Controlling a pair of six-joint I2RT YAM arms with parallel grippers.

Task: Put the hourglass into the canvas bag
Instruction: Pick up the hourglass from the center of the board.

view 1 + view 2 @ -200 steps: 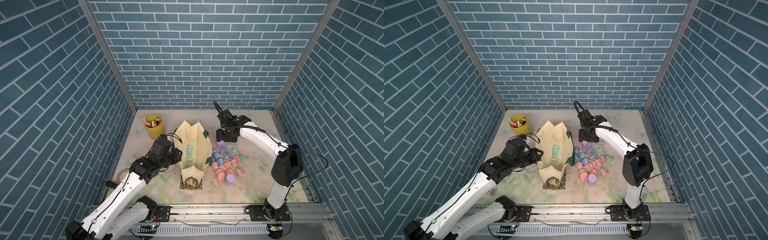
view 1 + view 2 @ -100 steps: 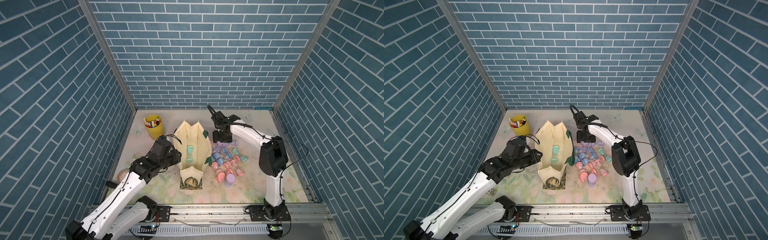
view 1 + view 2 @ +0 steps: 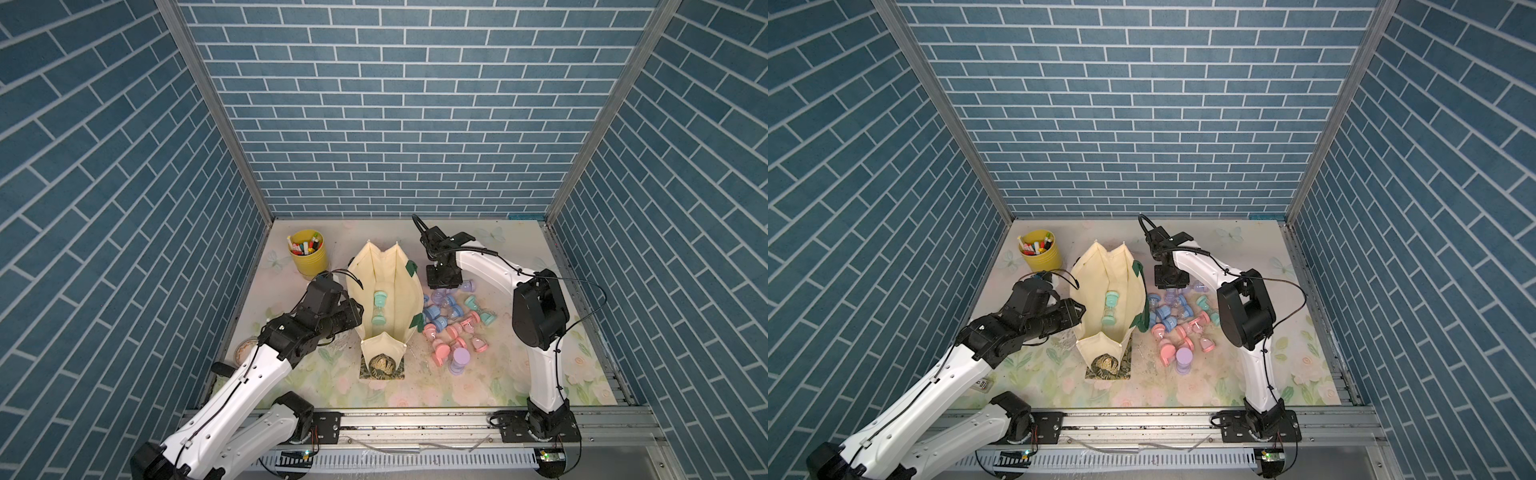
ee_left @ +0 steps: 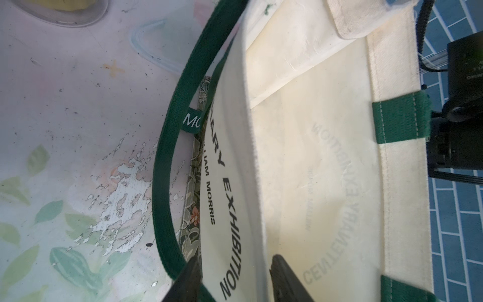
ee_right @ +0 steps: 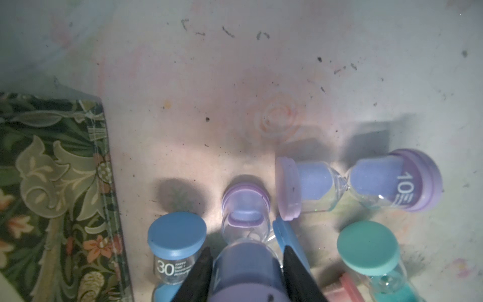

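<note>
Right gripper (image 5: 247, 255) clamps a purple hourglass (image 5: 245, 277) beside the bag (image 3: 361, 291), transfer pending; a teal hourglass (image 3: 379, 307) lies inside. Left gripper (image 4: 235, 261) straddles the bag's wall, grip unclear.

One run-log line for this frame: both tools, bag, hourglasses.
left tool: open, straddling canvas bag wall | right tool: shut on purple hourglass | in bag: teal hourglass | phase: grasp

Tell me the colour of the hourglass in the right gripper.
Purple. The hourglass in the right gripper shows best in the right wrist view.
</note>
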